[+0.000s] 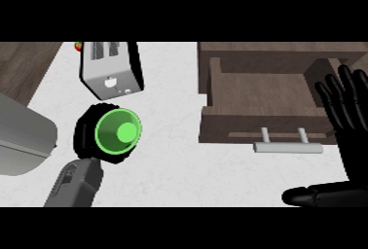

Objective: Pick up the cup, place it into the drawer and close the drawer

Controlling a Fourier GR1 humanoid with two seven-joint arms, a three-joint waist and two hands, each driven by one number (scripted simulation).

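Cup (119, 131), green inside, sits wrapped in the left hand's (87, 131) curled fingers; right hand (348, 104) stands spread beside the open drawer (262, 95).

White marbled counter (179, 165) carries everything. Silver boxy toaster (111, 68) at 11 o'clock w/ small red-and-green item (78, 46) just behind its left corner. Green round cup (119, 131) at 9 o'clock, in front of toaster, black left hand (90, 129) wrapped round it. Open brown wooden drawer (269, 104) at 2 o'clock, its grey bar handle (287, 146) on near side. Black right hand (345, 102) over drawer's right edge, fingers straight. Grey rounded appliance (22, 133) far left.
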